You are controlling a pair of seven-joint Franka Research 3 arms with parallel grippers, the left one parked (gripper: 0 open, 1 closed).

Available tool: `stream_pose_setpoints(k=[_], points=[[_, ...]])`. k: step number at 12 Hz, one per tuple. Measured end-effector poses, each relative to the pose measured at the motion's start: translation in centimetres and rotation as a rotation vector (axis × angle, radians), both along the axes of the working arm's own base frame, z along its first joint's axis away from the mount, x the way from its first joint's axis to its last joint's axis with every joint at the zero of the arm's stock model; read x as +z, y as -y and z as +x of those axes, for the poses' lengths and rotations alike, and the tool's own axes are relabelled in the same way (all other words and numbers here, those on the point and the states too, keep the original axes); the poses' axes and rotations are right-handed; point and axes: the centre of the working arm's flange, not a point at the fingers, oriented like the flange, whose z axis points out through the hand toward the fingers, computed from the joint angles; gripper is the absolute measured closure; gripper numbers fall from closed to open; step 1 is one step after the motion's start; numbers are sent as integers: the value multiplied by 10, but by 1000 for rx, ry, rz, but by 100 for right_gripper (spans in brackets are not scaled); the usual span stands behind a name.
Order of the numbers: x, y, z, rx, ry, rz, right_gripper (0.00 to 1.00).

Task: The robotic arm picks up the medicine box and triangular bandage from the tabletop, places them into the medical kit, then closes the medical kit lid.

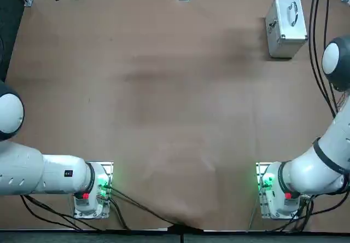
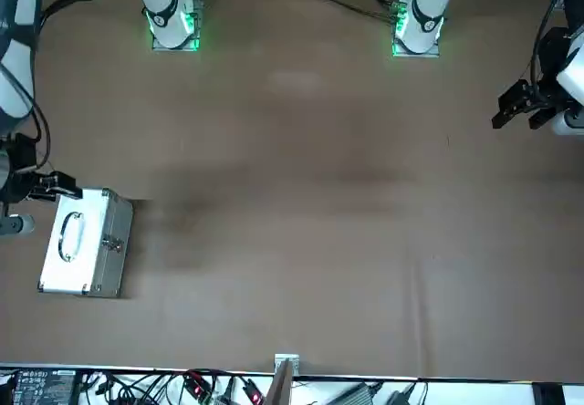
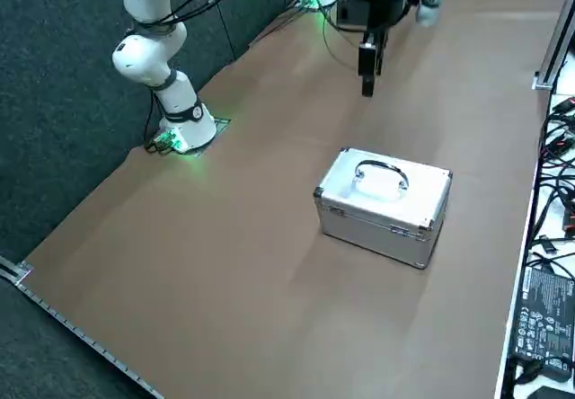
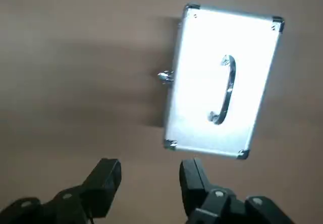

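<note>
The brown worktop carries the case, and over it reaches the robotic arm, the 1 on the right, whose base is also nearer to the case. The medical kit, a silver case, stands upright on the far right part of the worktop, with its long side running roughly away from the bases. The medical kit lid lies down on it and looks closed. The right hand is in the air, near the case and apart from it; its 2 fingers are spread, with nothing between them. In the wrist view the case lies beyond the tips, not in the gap. The metal handle runs along the long side of the lid. The small latch is on the side wall that faces the robot's left; the front view shows this wall, but the right side view shows the hinge-like fittings of the opposite wall. The medicine box and the triangular bandage are seen in none of the 4 views; probably they are inside, but I cannot confirm this. I judge the task as finished, so the next move should only take the hand away, without knocking the handle.
</note>
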Motion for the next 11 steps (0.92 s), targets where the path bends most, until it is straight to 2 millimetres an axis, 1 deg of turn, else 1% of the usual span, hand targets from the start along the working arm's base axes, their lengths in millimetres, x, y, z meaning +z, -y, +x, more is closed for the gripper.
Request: stream_pose_setpoints(k=[1,3,4,7,9,11], points=[[8,-9,-4,-14,0,2,26],[23,-23,-13,-39,-12,5,7],[30,-27,-18,-44,-18,8,0],[50,-33,-36,-44,-15,23,0],[67,-36,-50,-54,-1,32,0],[86,-32,-65,-90,18,42,0]])
